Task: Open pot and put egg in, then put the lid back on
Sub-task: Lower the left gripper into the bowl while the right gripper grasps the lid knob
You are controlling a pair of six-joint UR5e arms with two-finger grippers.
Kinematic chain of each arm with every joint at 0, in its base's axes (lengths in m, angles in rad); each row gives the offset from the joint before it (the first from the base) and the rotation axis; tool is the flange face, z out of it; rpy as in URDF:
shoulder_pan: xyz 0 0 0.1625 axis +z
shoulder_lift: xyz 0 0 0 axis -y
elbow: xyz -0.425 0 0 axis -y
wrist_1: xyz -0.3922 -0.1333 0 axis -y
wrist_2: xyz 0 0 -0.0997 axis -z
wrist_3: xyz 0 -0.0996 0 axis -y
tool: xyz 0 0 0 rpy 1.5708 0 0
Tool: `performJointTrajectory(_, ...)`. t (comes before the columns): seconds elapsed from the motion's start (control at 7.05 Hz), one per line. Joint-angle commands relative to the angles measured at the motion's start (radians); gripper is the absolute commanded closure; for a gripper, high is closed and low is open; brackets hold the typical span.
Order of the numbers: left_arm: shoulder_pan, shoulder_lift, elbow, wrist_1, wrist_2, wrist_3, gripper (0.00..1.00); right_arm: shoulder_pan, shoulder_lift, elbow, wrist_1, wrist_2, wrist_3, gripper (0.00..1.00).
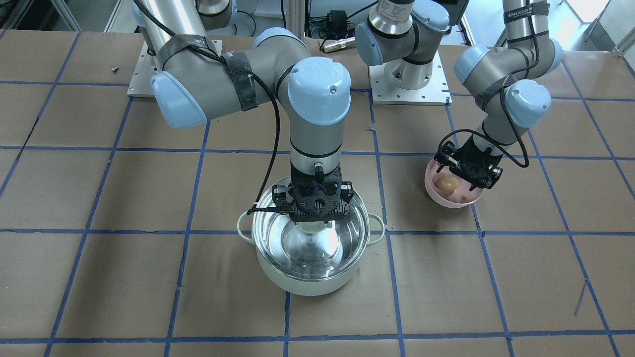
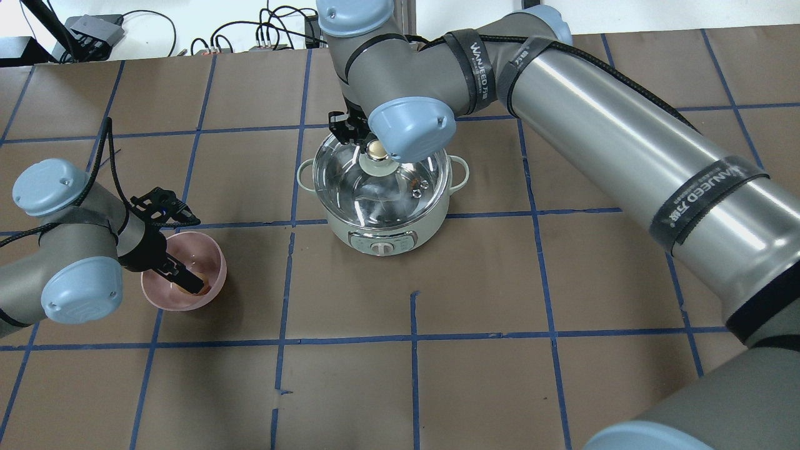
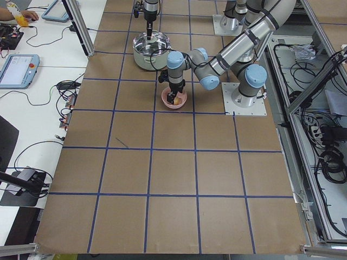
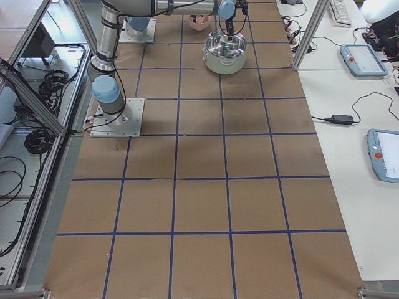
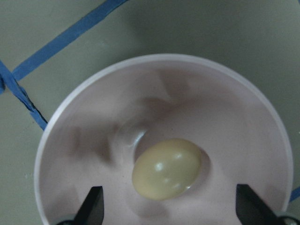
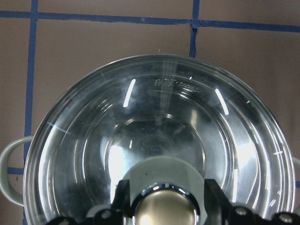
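Observation:
The mint-green pot [image 1: 308,283] stands mid-table with the clear glass lid [image 6: 159,126] seated on it. My right gripper [image 6: 164,202] is directly above the lid. Its fingers [image 6: 123,197] stand close on either side of the beige-topped knob [image 6: 164,214], with narrow gaps showing, and it is closing. The tan egg [image 5: 167,168] lies in a pink bowl [image 5: 93,117] on the robot's left side. My left gripper [image 5: 171,207] is open and lowered into the bowl, one fingertip on each side of the egg [image 1: 446,184] without touching it.
The pink bowl [image 2: 214,256] sits about one grid square from the pot [image 2: 381,234]. The brown paper table [image 2: 500,281] carries blue tape grid lines. Both arm bases [image 1: 409,79] stand at the robot's edge. Cables and teach pendants lie beyond the table's ends.

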Motion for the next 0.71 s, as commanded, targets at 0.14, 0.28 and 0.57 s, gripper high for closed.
performJointTrajectory(0.14, -0.037, -0.015, 0.000, 0.016, 0.022, 0.051, 0.01, 0.005, 0.003, 0.001, -0.001, 0.018, 0.000, 0.39)
performJointTrajectory(0.28, -0.048, -0.010, -0.002, 0.016, 0.046, 0.080, 0.01, 0.007, 0.005, 0.002, -0.001, 0.020, -0.002, 0.39)
performJointTrajectory(0.57, -0.045, -0.014, 0.014, 0.017, 0.033, 0.215, 0.01, 0.007, 0.005, 0.002, -0.003, 0.021, -0.005, 0.39)
